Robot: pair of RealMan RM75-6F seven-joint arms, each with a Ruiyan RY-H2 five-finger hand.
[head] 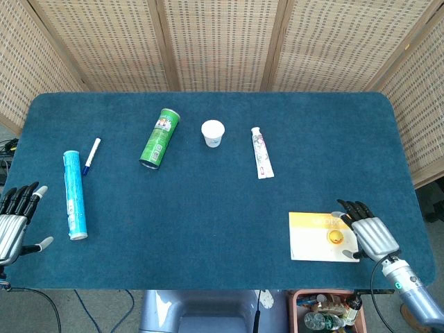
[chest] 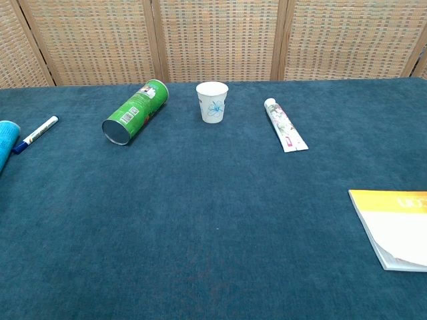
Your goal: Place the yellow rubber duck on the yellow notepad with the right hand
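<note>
Duck [head: 336, 237] sits on notepad [head: 312, 239]; right robot hand [head: 371, 234] just beside.

The chest view's right edge cuts off the yellow notepad [chest: 399, 227].

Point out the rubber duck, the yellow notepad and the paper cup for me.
rubber duck [head: 336, 237], head view, on its yellow body.
yellow notepad [head: 309, 243], head view, on the pale bare page.
paper cup [chest: 213, 109], chest view, on its side wall.
</note>
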